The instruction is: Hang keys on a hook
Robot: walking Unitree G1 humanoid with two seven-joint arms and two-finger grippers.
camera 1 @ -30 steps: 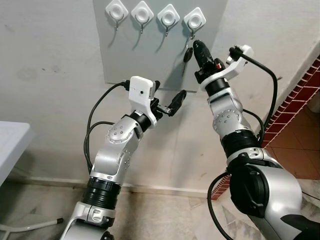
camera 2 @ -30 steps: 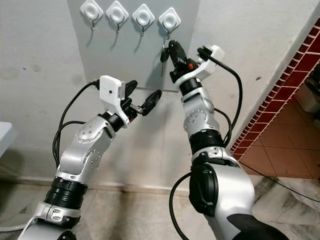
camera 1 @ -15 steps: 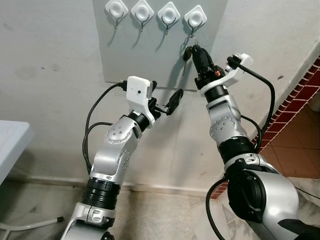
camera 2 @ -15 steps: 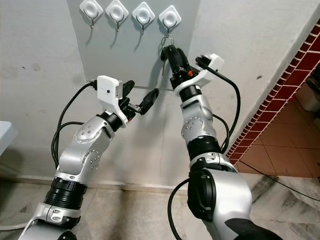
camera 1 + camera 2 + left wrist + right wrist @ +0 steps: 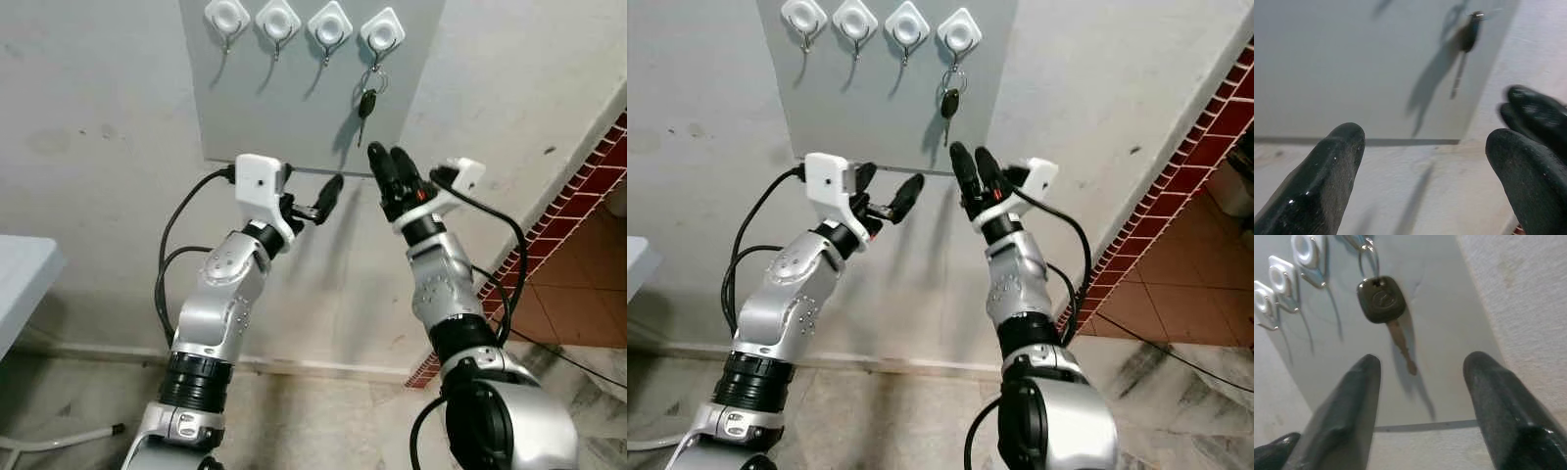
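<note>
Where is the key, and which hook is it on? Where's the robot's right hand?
key (image 5: 1379, 300): right wrist view, on its black head.
hook (image 5: 381, 35): left eye view, on the white square base of the rightmost one.
right hand (image 5: 387, 157): left eye view, between its two black fingertips, below the key.

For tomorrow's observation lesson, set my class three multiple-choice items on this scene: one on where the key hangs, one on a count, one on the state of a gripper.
1. On which hook does the key hang?
A. The one farthest to the robot's left
B. The second from the robot's left
C. The one farthest to the robot's right

2. How many white hooks are on the grey panel?
A. Three
B. Four
C. Five

3. What is the state of the right gripper?
A. Open, below the key, holding nothing
B. Shut on the key
C. Shut on a hook

Answers: 1 C, the key ring hangs from the rightmost hook. 2 B, four white hook mounts sit in a row. 3 A, the right wrist view shows its fingers apart with the key hanging free beyond them.
</note>
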